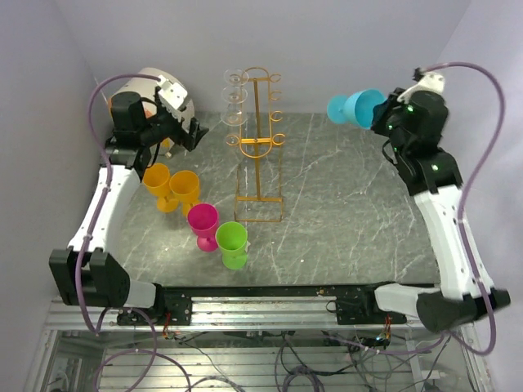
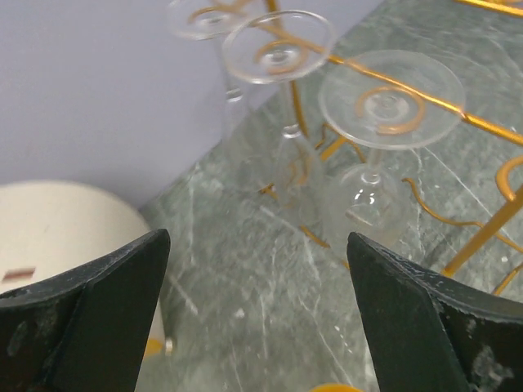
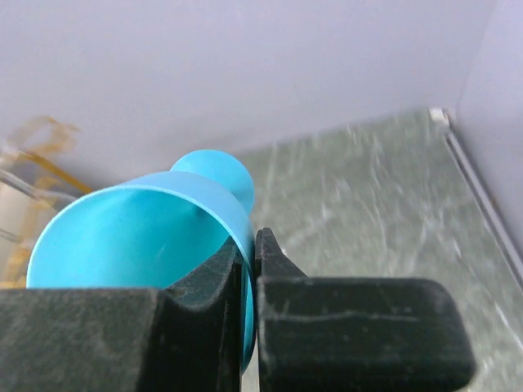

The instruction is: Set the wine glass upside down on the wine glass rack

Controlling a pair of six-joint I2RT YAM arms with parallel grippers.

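The orange-gold wire wine glass rack (image 1: 259, 147) stands at the middle back of the table. Three clear glasses (image 1: 234, 96) hang upside down on its left side; all three show close in the left wrist view (image 2: 391, 98). My right gripper (image 1: 382, 114) is shut on the rim of a blue wine glass (image 1: 355, 108), held on its side in the air to the right of the rack, foot toward the rack. In the right wrist view one finger is inside the blue bowl (image 3: 139, 237) and one outside. My left gripper (image 1: 192, 135) is open and empty, left of the rack.
A cream drum (image 1: 155, 90) stands at the back left behind the left arm. Two orange cups (image 1: 157, 181), a pink one (image 1: 203, 222) and a green one (image 1: 232, 242) stand upright at the front left of the rack's base.
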